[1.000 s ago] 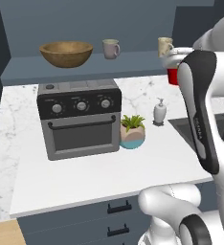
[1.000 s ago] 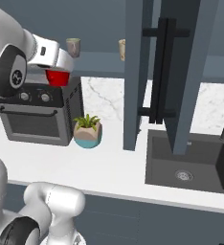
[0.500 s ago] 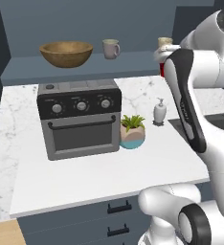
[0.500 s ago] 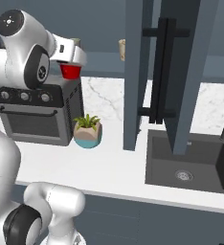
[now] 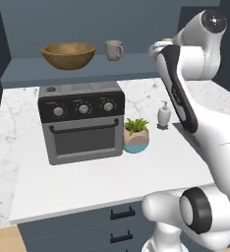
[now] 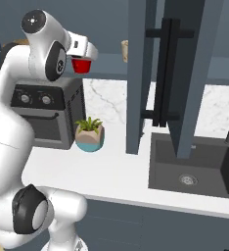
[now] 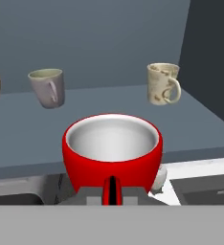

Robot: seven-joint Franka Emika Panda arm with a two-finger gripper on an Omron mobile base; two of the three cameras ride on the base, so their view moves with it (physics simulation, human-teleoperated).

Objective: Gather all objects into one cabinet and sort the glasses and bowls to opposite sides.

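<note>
The small red cup [image 7: 112, 148] sits upright in my jaws [image 6: 82, 59], closed on its handle, white inside showing, held just in front of the cabinet shelf [image 7: 190, 124] and slightly above its level. Beyond it on the shelf stand the greyish-pink mug [image 7: 47, 87] to one side and the beige mug [image 7: 162, 83] to the other, well apart, handles showing. The wooden bowl [image 5: 68, 54] rests farther along the same shelf, near the greyish-pink mug. Below, on the white marble bench [image 5: 87, 182], a toaster oven [image 5: 82, 120] stands beside a potted plant [image 5: 136, 134] and a soap dispenser [image 5: 163, 114]. A dark sink [image 6: 194, 169] lies past the open cabinet door [image 6: 172, 73].
</note>
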